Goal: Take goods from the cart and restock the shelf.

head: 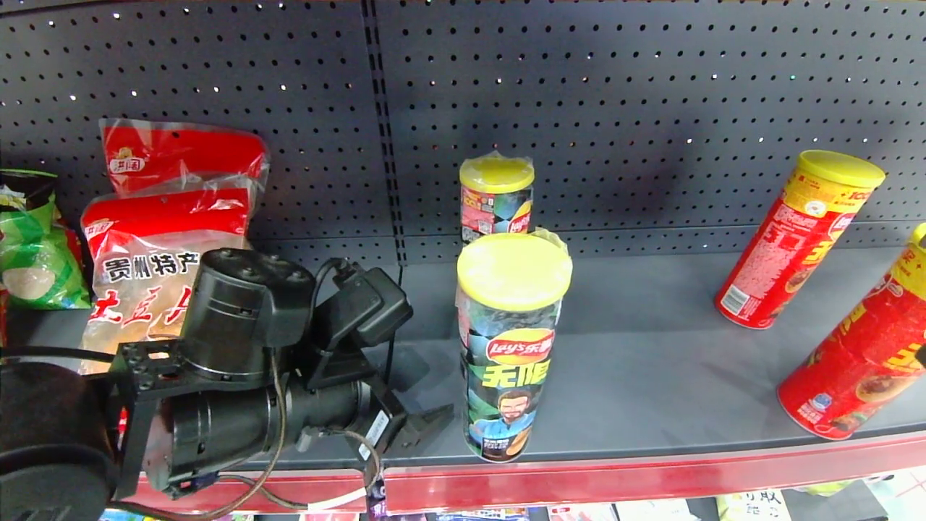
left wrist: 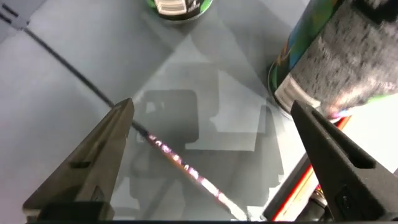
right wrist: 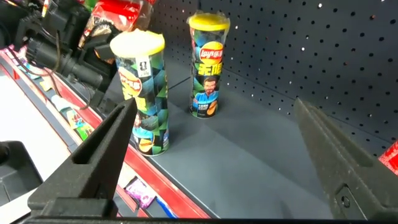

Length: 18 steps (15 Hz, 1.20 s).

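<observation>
Left claw (left wrist: 211,109) and right claw (right wrist: 214,102) both sat wide and empty, with near green can (head: 510,347) and far green can (head: 496,197) upright on the shelf (head: 651,376), yellow lids shut.

Behind the grey shelf (head: 651,362) you had a dark pegboard wall (head: 651,87), pinpricks of light showing through its holes, split by a slotted upright (head: 381,130); under the red rail (head: 615,477) there was possibly another tier.

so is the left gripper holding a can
No, the left gripper is open and empty, with the green chip can standing beside it.
</observation>
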{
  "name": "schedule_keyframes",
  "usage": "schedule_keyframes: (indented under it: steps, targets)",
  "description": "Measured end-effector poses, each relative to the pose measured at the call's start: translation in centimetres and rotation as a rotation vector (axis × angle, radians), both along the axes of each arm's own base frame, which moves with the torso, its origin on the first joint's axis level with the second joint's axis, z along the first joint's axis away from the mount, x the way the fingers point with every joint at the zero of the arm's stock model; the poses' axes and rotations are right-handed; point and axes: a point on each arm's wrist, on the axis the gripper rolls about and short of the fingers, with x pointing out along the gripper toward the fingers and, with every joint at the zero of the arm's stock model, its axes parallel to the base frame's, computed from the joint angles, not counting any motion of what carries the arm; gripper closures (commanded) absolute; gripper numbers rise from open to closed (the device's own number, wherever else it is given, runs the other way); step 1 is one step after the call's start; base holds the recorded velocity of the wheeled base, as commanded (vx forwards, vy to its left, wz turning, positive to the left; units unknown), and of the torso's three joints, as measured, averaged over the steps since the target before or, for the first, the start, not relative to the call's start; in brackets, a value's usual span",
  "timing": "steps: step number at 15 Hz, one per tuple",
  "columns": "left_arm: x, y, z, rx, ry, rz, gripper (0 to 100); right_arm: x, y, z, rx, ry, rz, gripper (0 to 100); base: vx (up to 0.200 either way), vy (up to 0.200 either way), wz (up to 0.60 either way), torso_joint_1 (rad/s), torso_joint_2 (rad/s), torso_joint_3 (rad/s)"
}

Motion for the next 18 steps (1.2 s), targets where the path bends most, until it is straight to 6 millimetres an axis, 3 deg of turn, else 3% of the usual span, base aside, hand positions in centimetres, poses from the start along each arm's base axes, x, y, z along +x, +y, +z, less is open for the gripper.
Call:
schedule_keyframes:
  steps: [3, 6, 9, 12, 15, 18]
  targets:
    - [-1.6, 3.0, 0.7, -0.015, -0.027, 0.062, 0, 0.3, -0.1, -0.7, -0.026, 0.036, -0.029, 0, 0.0, 0.0, 0.0, 0.0, 0.0, 0.0]
    - [-5.2, 7.6, 2.2, -0.021, -0.094, 0.2, 0, 0.8, -0.6, -1.9, -0.057, 0.081, -0.121, 0, 0.0, 0.0, 0.0, 0.0, 0.0, 0.0]
    - [-10.3, 12.4, 3.3, 0.017, -0.099, 0.348, 0, 0.2, -1.3, -3.2, -0.067, 0.093, -0.156, 0, 0.0, 0.0, 0.0, 0.0, 0.0, 0.0]
    - [-17.1, 16.5, 3.3, 0.038, -0.105, 0.524, 0, -2.0, -2.6, -5.4, -0.078, 0.105, -0.202, 0, 0.0, 0.0, 0.0, 0.0, 0.0, 0.0]
    - [-22.8, 18.1, 1.4, -0.016, -0.191, 0.702, 0, -4.8, -4.4, -7.4, -0.098, 0.143, -0.353, 0, 0.0, 0.0, 0.0, 0.0, 0.0, 0.0]
    - [-25.1, 18.1, -0.5, -0.028, -0.275, 0.753, 0, -6.4, -5.2, -8.4, -0.078, 0.119, -0.516, 0, 0.0, 0.0, 0.0, 0.0, 0.0, 0.0]
